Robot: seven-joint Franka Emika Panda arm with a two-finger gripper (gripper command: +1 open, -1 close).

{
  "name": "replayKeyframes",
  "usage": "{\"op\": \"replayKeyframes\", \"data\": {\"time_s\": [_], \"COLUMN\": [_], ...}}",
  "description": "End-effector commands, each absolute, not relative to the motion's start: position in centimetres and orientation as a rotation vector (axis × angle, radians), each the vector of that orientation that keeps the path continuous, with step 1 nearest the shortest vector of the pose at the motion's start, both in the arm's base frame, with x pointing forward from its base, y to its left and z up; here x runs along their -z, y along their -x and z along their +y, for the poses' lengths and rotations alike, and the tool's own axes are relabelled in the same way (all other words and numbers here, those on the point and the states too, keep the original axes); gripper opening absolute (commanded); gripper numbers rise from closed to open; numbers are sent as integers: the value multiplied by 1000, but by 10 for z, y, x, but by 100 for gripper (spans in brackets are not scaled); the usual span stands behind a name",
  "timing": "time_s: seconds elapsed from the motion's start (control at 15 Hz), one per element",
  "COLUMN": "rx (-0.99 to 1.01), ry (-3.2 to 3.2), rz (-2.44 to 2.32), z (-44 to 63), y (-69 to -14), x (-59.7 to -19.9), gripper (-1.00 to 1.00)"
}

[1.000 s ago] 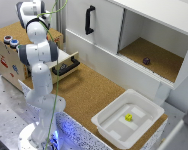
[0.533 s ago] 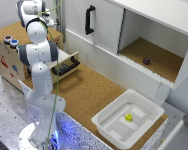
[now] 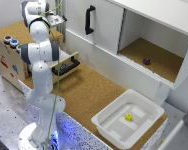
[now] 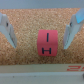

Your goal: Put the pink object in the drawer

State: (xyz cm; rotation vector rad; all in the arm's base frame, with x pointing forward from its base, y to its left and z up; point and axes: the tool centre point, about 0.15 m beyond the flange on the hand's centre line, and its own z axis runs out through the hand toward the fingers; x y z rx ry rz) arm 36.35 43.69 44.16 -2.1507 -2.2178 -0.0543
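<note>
Drawer (image 3: 65,64) interior largely hidden behind arm (image 3: 41,55) in ext. view. Jaws cut off by frame edge in wrist view. Dark item (image 3: 146,61) in cabinet too small to identify.

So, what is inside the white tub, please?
Inside the white tub lies one small yellow object, near the middle of the floor. The rest of the floor looks bare. The strip of floor just behind the near wall is covered.

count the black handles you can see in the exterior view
2. One is the vertical handle on the white cabinet door; the other is the bar handle across the drawer front, partly behind the arm. Others may be hidden.
</note>
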Motion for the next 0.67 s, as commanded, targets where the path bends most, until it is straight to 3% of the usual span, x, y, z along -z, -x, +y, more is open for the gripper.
{"op": "replayKeyframes", "data": {"time_s": [0.0,0.27,0.33,0.6], "rx": [-1,-12,-5,-31], "ry": [2039,2030,2048,2135], "rz": [-2291,-2294,-2318,-2317], "z": [448,456,459,459], "y": [-381,-381,-381,-389], "x": [-438,-428,-425,-424], "gripper": [100,100,-100,-100]}}
